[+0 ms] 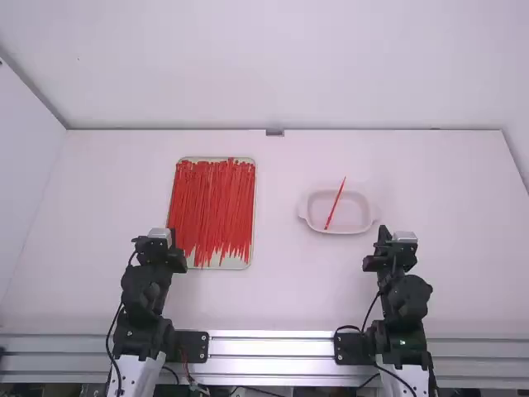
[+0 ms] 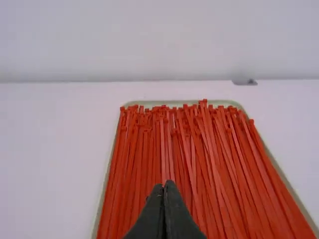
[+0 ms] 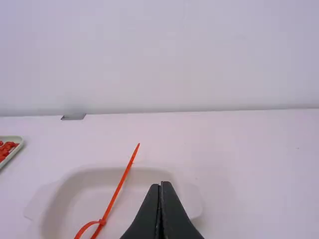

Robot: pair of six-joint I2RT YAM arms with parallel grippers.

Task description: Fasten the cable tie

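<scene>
Red stock, high view: red cable ties (image 1: 213, 207) lie side by side, filling a pale tray (image 1: 216, 266) on the white table (image 1: 430, 165).
Dish, high view: a white dish (image 1: 364, 218) sits well to the right of the tray and holds a single tie (image 1: 335, 203) that slants over its far rim.
Arms, high view: the left gripper (image 1: 175, 258) is at the tray's near edge, and the right gripper (image 1: 378, 248) is just beside the dish's near right corner.
Left claw, left wrist view: the left gripper (image 2: 164, 185) has its fingers pressed together with nothing between them, above the red cable ties (image 2: 209, 154).
Right claw, right wrist view: the right gripper (image 3: 160, 185) is closed tight and empty, over the dish's (image 3: 55, 191) near rim.
Tie, right wrist view: the single tie (image 3: 119, 186) has a small loop at its near end and a straight tail pointing away.
Table edge: a grey tab (image 3: 73, 117) sits at the far edge.
</scene>
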